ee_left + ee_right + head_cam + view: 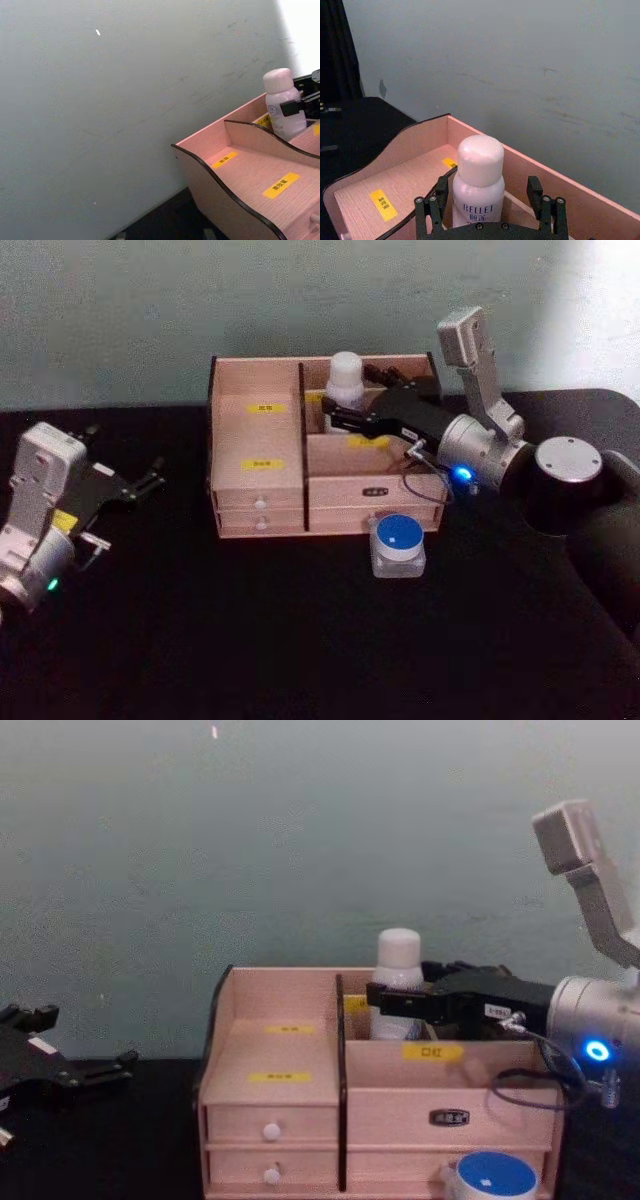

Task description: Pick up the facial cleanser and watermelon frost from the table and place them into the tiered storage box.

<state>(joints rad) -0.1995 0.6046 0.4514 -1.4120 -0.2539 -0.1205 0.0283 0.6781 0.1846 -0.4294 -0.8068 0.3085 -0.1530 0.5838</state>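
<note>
Right gripper (330, 420), released, straddles the cleanser (344, 375) in the box (260, 455); back out straight, not tipping it. Left gripper (152, 480) idles left.

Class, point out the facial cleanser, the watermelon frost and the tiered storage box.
facial cleanser (479, 195): right wrist view, body under the cap.
watermelon frost (398, 533): head view, blue lid.
tiered storage box (255, 435): head view, bare left step.

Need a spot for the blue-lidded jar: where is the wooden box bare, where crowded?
Bare: both stepped shelves of the tiered storage box left of its centre divider. Crowded: the back right compartment, where the right gripper's open fingers flank the facial cleanser. Left gripper parked far left.
</note>
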